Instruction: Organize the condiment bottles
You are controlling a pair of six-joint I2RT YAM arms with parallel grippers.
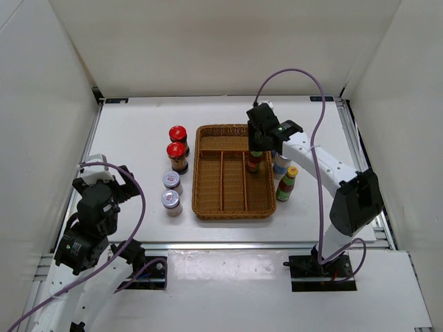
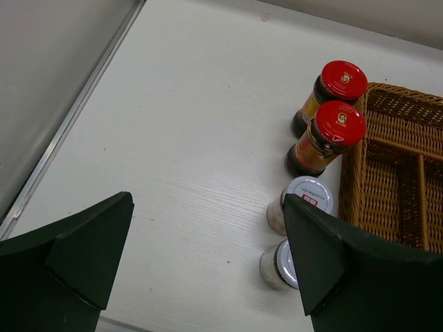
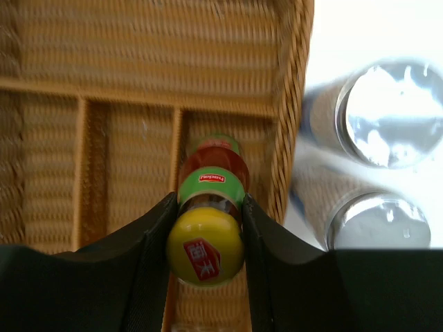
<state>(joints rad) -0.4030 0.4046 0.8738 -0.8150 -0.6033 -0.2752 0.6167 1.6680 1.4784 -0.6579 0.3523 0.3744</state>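
A: What has the right end effector got?

B: Its jaws are nearly closed on the yellow cap of a sauce bottle. The bottle hangs upright straight below the grip, its long axis vertical.

A: Where is that?

B: Over the right-hand slot of the wicker tray, toward its far end. The slot runs near to far. I cannot tell whether the base touches the tray floor.

A: So what does the next move turn on?

B: I'd judge it goes down into that slot. A divider is just left of the bottle and the tray's right rim just right of it, so there is little room sideways.

A: Anything in the way?

B: Just outside the right rim stand 2 white bottles and, nearer, a second sauce bottle. An arm pulling out to the right could knock them.

A: And the left?

B: 2 red-lidded jars and 2 silver-lidded jars line up on the tabletop left of the tray. The left end effector hovers near left, jaws wide apart, holding nothing. It is the nearer arm for those 4.
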